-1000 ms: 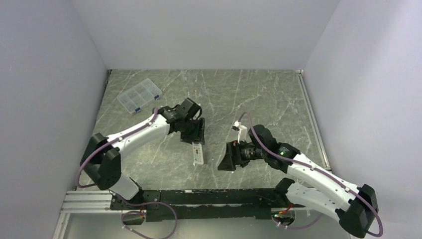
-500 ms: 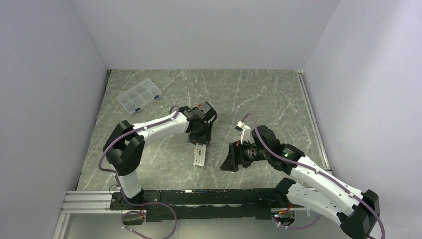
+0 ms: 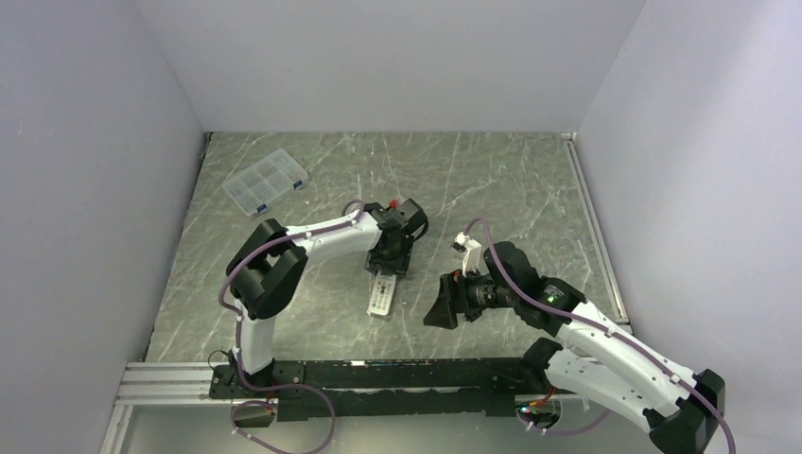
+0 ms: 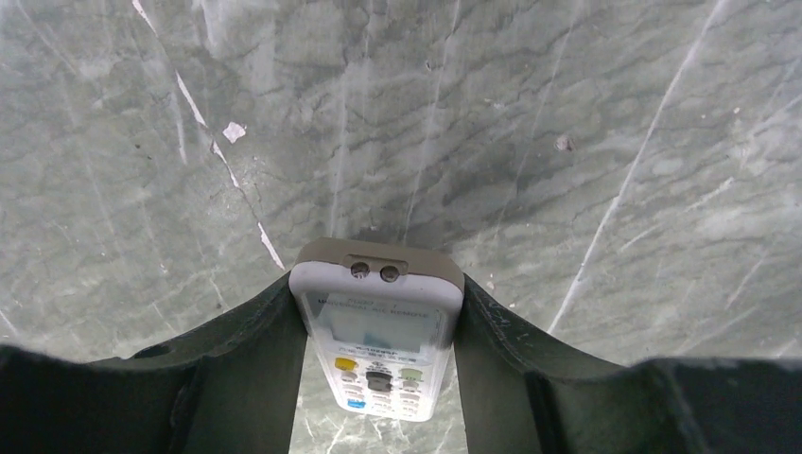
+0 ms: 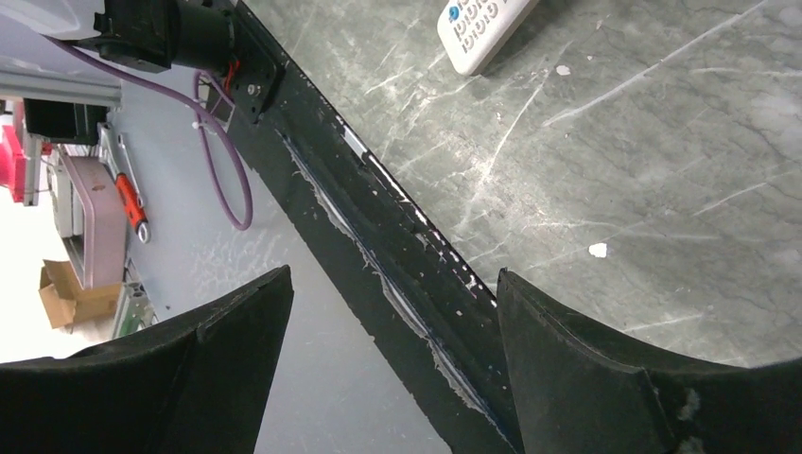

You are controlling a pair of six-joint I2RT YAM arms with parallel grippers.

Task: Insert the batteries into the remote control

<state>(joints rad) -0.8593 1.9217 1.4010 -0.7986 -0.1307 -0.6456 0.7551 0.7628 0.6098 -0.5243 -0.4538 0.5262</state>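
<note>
Two dark fingers (image 4: 248, 340) of the left gripper (image 4: 375, 282) press against the long sides of the remote control (image 4: 376, 331), low in the centre of the left wrist view. This pincer is clamped on the handset near its screen end. The remote faces up, with its little display and coloured buttons showing, so the battery bay on its back is turned toward the table (image 3: 492, 180). A grip across the narrow width, with most of the body left free, holds the handset as the arm lowers it face up to the table to let it go. Whether the remote still hangs clear of the marble or rests on it, I cannot tell.

In the overhead view the remote lies just below centre, reaching down-frame out of the left gripper. The right gripper (image 5: 392, 284) hangs just to its right, apart from it, pointing left toward it. Its jaws stand wide apart with nothing between them. Its own camera shows only the button end of the remote at the top edge and the black rail (image 5: 378, 255) running diagonally beneath. That posture reads as waiting, ready to take the free end or to fetch a cell once the bay is reachable.

The batteries cannot be made out in any view. The clear compartment box (image 3: 266, 182) sits well apart in the upper left of the overhead view.
</note>
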